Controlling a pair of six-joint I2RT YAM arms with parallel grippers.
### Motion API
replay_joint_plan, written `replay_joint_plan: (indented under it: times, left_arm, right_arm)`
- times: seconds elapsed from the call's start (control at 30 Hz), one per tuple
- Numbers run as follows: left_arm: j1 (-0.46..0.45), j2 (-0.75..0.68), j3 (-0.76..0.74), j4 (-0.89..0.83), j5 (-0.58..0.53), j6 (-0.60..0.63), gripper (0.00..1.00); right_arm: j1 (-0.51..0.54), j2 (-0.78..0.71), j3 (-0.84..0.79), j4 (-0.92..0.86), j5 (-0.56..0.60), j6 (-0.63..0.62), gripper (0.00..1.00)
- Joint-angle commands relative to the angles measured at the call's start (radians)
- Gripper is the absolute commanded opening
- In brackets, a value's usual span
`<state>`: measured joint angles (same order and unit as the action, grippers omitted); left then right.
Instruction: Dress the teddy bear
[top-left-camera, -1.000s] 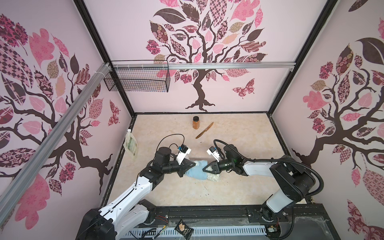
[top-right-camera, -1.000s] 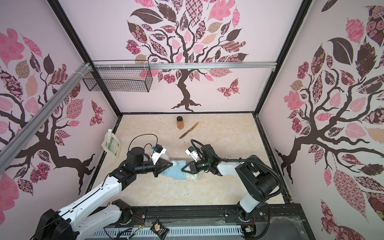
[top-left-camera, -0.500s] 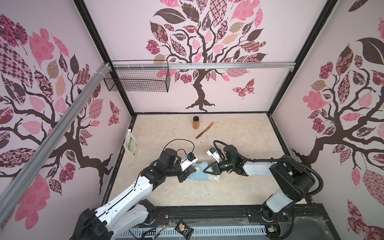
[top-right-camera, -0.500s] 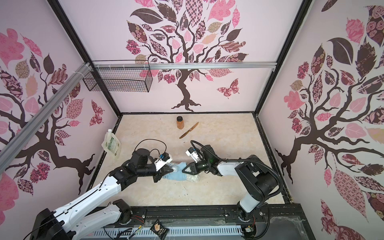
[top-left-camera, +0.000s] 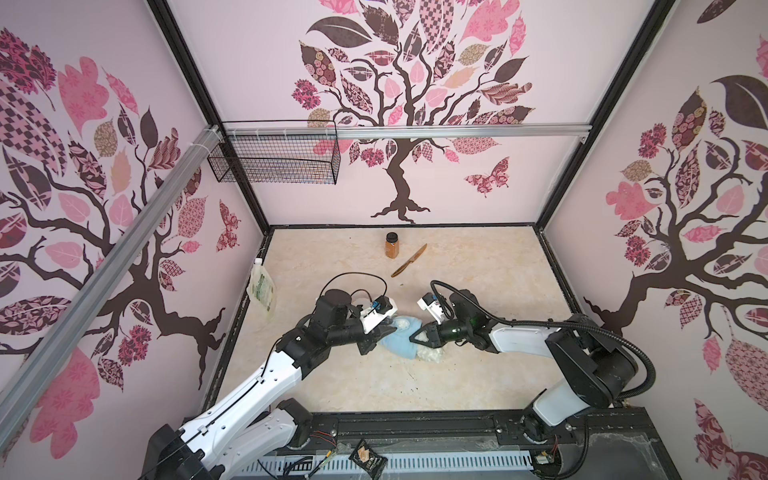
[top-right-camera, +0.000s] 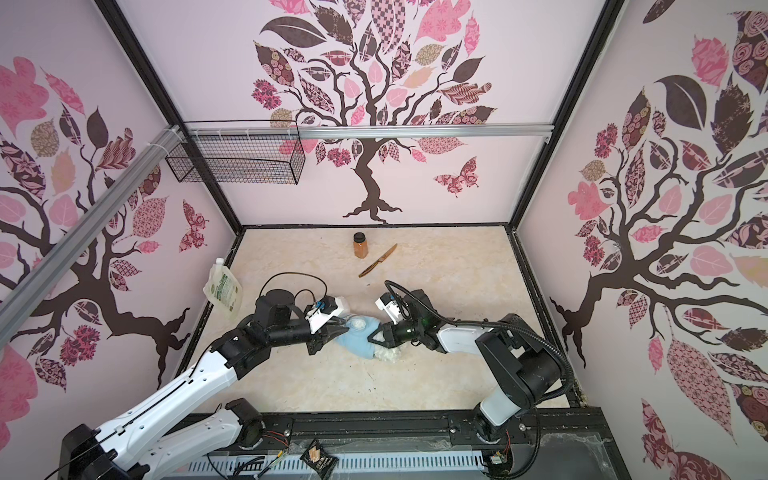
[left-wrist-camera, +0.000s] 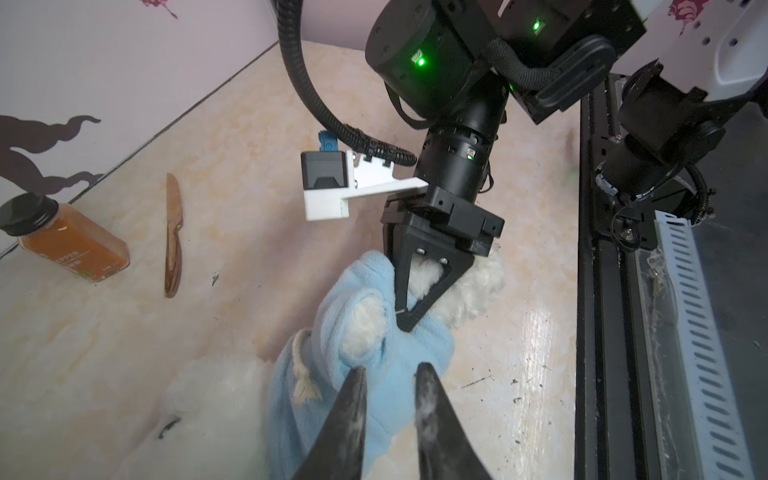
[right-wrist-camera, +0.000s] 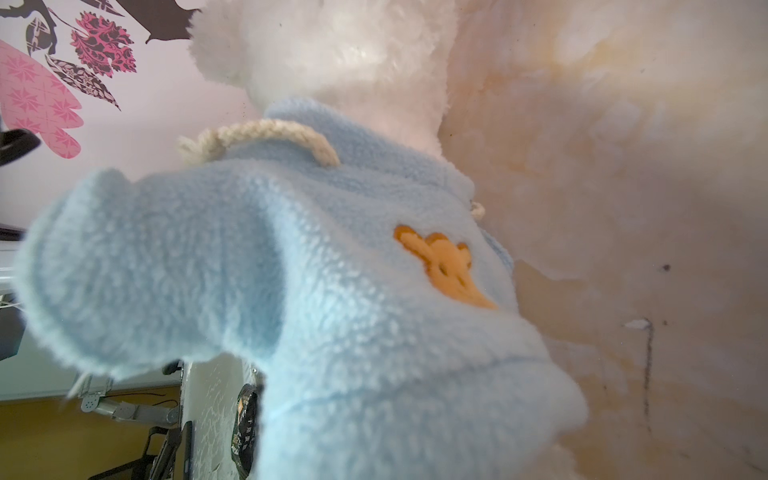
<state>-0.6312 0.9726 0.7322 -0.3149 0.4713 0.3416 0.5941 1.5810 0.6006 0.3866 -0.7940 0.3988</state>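
Note:
The teddy bear (top-left-camera: 430, 355) (top-right-camera: 388, 353), fluffy and white, lies at the table's middle in a light blue shirt (top-left-camera: 397, 345) (top-right-camera: 357, 343). My left gripper (top-left-camera: 384, 332) (top-right-camera: 343, 330) (left-wrist-camera: 390, 372) hovers at the shirt's left edge, open a little with nothing between its fingertips (left-wrist-camera: 357, 378). From the right, my right gripper (top-left-camera: 413, 337) (top-right-camera: 371, 337) (left-wrist-camera: 401, 322) is shut on the shirt by a sleeve opening where white fur shows. The right wrist view is filled by the shirt (right-wrist-camera: 332, 270), its tan bear-face print (right-wrist-camera: 444, 266) and the bear's head (right-wrist-camera: 332, 50); that gripper's fingers are hidden there.
A spice bottle (top-left-camera: 392, 245) and a wooden knife (top-left-camera: 409, 260) lie at the back of the table. A pouch (top-left-camera: 262, 289) leans on the left wall. A wire basket (top-left-camera: 274, 156) hangs high on the back rail. A dark packet (top-left-camera: 368, 457) lies on the front rail.
My left gripper has risen a little and its jaws have parted, letting go of the shirt. The right gripper has kept its grip and hardly moved.

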Motion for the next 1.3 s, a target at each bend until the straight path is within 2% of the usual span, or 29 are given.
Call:
replay_joint_plan:
  times: [0.0, 0.13, 0.27, 0.6, 0.8, 1.13, 1.27]
  left_arm:
    - [-0.031, 0.066, 0.080, -0.015, -0.028, 0.056, 0.22]
    - [-0.086, 0.153, 0.127, -0.051, -0.088, 0.120, 0.21]
    - [-0.087, 0.212, 0.151, -0.041, -0.133, 0.138, 0.21]
    - [-0.087, 0.282, 0.175, -0.052, -0.167, 0.150, 0.22]
    - [-0.087, 0.310, 0.171, -0.081, -0.246, 0.189, 0.26]
    - [-0.087, 0.395, 0.205, -0.128, -0.307, 0.106, 0.28]
    - [-0.087, 0.440, 0.234, -0.178, -0.342, 0.072, 0.36]
  right_arm:
    - [0.000, 0.004, -0.001, -0.012, 0.015, -0.009, 0.07]
    - [0.000, 0.002, 0.001, -0.011, 0.013, -0.009, 0.07]
    - [0.000, 0.001, -0.003, -0.011, 0.008, -0.011, 0.06]
    - [0.000, 0.008, -0.011, 0.006, 0.000, -0.008, 0.06]
    - [0.000, 0.013, -0.008, 0.006, -0.007, -0.012, 0.06]
    - [0.000, 0.014, -0.003, 0.006, -0.013, -0.011, 0.05]
    - [0.000, 0.011, -0.003, 0.005, -0.016, -0.011, 0.05]
